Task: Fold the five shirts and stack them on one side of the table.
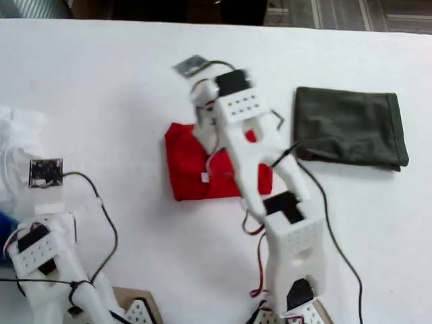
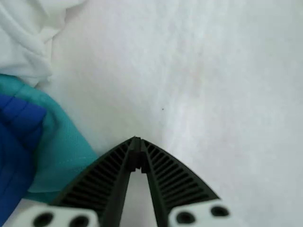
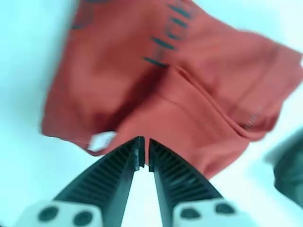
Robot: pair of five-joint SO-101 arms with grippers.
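A red shirt (image 1: 192, 169) lies partly folded in the middle of the table, with my right arm stretched over it. My right gripper (image 3: 143, 152) hangs just above the red shirt (image 3: 142, 94), shut, with no cloth seen between its fingers. To the right lies a dark green shirt (image 1: 347, 127), folded flat. My left gripper (image 2: 136, 155) is shut over bare table beside a blue and teal shirt (image 2: 28, 142) and a crumpled white shirt (image 2: 28, 33). The white shirt (image 1: 15, 131) sits at the table's left edge.
The table (image 1: 121, 88) is covered in white cloth. My left arm (image 1: 40, 250) stands at the front left, its cable looping toward the centre. The right arm's base (image 1: 293, 270) and its cables occupy the front middle.
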